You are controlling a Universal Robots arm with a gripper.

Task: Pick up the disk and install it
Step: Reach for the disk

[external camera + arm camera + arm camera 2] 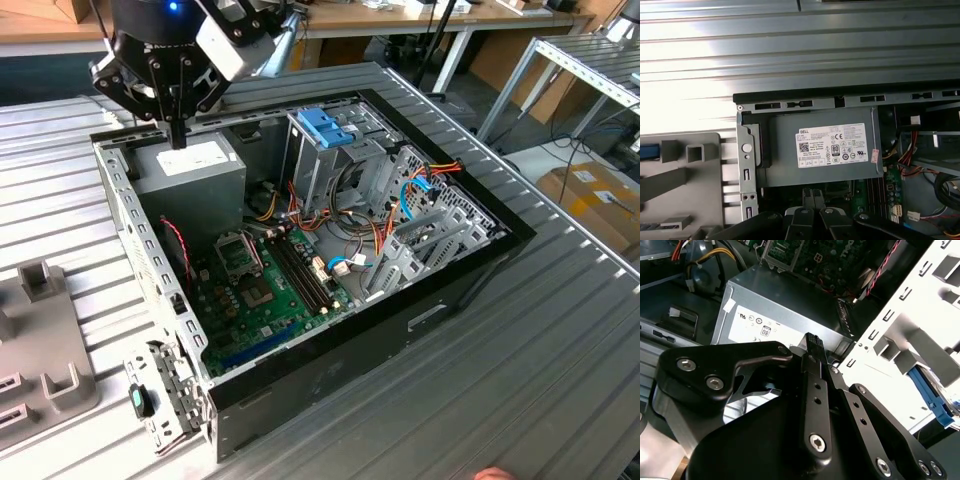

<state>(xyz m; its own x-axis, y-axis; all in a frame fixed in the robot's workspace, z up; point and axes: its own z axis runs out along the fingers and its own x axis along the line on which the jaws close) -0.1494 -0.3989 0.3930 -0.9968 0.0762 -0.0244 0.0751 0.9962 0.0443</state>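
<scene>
My gripper (178, 138) hangs over the back corner of the open computer case (420, 310), just above the grey power supply (195, 165). Its black fingers (808, 194) sit pressed together, shut, with nothing between them. In the second wrist view the fingertip (812, 340) points at the power supply's (775, 315) stickered top. A light-blue carrier rail of the disk (932, 390) shows beyond the case's pale side wall (900, 325). In the first wrist view a blue strip of the disk (649, 151) lies in the grey fixture (690, 175) beside the case.
The tall metal drive cage with a blue latch (325, 125) stands inside the case behind the motherboard (260, 290), among loose cables. The grey fixture (40, 350) lies on the ribbed metal table at the exterior view's left. A fingertip (490, 473) shows at the front edge.
</scene>
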